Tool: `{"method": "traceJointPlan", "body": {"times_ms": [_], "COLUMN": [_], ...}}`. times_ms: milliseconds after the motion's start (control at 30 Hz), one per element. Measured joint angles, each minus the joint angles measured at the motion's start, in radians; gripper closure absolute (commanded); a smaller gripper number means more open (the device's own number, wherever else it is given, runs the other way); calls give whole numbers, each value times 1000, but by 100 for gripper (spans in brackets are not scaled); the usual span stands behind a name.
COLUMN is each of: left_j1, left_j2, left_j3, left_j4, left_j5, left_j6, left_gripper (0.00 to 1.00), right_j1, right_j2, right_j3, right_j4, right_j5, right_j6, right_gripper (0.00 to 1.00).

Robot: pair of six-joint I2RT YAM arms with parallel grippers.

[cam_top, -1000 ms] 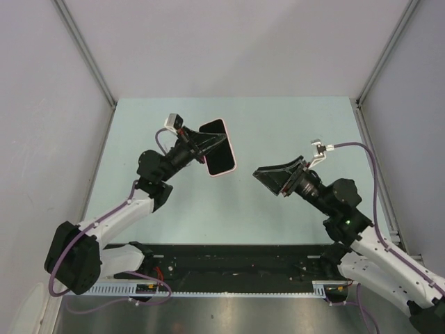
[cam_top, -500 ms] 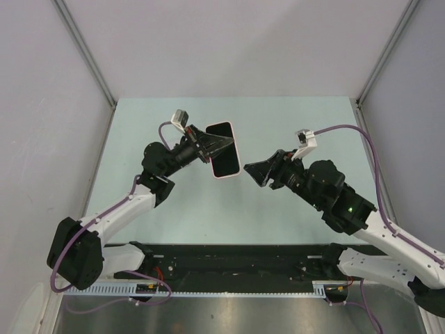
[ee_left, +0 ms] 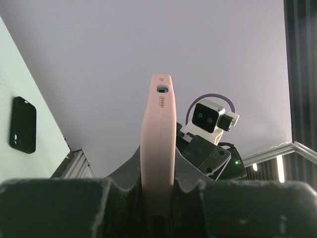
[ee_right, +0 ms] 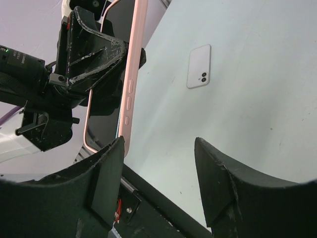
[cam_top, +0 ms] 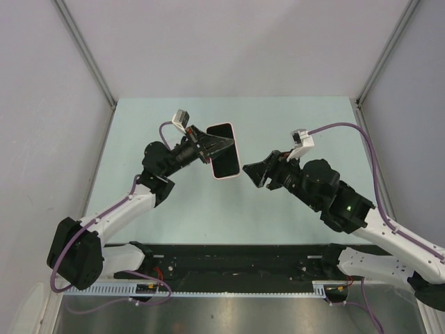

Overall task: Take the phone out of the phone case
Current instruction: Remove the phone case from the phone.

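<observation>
L end effector [cam_top: 226, 145] clamps phone case [ee_left: 157, 148], phone [cam_top: 224, 163] inside, above table [cam_top: 292, 122].

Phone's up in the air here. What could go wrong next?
The left tool clamps the black-screened phone in its thin pink shell case above the pale green table; a tug from the open right tool could drop both. That clamp spans both faces, perhaps pinning phone inside case.

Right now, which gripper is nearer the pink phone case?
Left. The left gripper is clamped on the phone case; the right gripper hangs open close beside it.
</observation>
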Motion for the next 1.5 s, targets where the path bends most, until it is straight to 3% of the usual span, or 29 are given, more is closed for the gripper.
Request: {"method": "traceJointPlan", "body": {"times_ms": [1500], "left_j1": [13], "left_j2": [0], "left_j3": [5], "left_j4": [-49], "left_j5": [-8], "left_j6": [37], "left_gripper": [100], "right_j1": [42], "right_j2": [59], "right_j3": [32], "right_j4": [-36], "right_j5": [75], "right_j6": [-23], "right_gripper": [41]}}
